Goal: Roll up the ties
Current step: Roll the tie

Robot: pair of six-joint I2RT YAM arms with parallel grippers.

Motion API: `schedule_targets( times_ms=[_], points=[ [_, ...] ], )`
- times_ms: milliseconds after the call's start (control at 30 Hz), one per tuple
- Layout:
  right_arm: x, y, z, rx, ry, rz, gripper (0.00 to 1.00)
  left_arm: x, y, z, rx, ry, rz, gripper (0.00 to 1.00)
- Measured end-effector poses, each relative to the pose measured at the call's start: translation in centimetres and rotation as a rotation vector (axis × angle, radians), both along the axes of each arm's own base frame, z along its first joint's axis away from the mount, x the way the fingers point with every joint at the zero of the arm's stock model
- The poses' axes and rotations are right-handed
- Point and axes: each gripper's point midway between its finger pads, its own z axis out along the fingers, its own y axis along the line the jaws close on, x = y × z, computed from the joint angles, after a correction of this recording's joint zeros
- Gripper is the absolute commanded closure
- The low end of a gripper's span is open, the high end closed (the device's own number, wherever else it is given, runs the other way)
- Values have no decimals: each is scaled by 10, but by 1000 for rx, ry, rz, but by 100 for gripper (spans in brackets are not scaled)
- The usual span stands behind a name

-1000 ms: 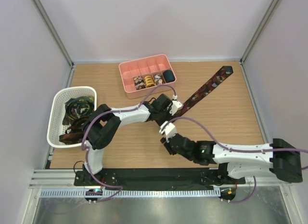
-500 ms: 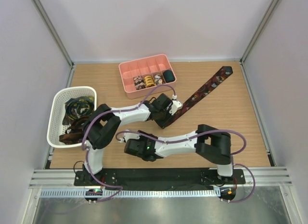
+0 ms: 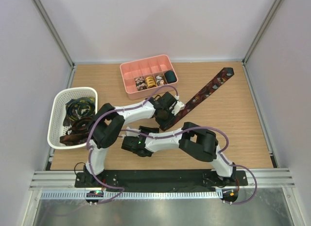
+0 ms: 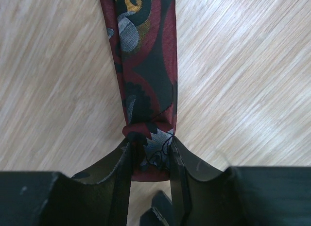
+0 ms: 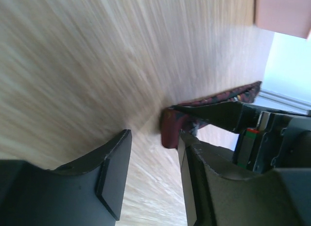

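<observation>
A long dark tie (image 3: pixel 206 90) with a red and grey print lies diagonally on the wooden table, its far end at the back right. My left gripper (image 3: pixel 166 116) is shut on its near end, which is folded over into a small roll (image 4: pixel 150 138) between the fingers (image 4: pixel 127 160). My right gripper (image 3: pixel 151 130) is open and empty, low over the table just left of that end. In the right wrist view the red rolled end (image 5: pixel 170 129) sits just ahead of the right gripper (image 5: pixel 153 172), close to one finger (image 5: pixel 194 177).
A pink divided tray (image 3: pixel 144 61) at the back holds several rolled ties (image 3: pixel 150 81). A white mesh basket (image 3: pixel 75 89) at the left holds loose ties (image 3: pixel 77 109). My right arm's elbow (image 3: pixel 199 138) is folded over the table's front right part.
My right arm has swung from the right side to the left and folded, bringing its open gripper beside the tie's held end. My left gripper has stayed shut on the tie.
</observation>
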Motion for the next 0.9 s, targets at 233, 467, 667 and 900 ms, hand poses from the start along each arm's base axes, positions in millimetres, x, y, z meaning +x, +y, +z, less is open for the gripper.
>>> schedule_targets(
  times_ms=[233,467,667,900],
  points=[
    [8,-10,1,-60,-44,-16,47,-9,6,0,52,70,15,65],
    [11,-16,1,-104,-58,-19,46,-18,13,0,107,136,26,64],
    [12,-19,0,-135,-68,-21,50,-21,13,1,139,178,34,62],
    [12,-27,-5,-207,-94,-28,58,-24,14,1,165,216,33,61]
  ],
)
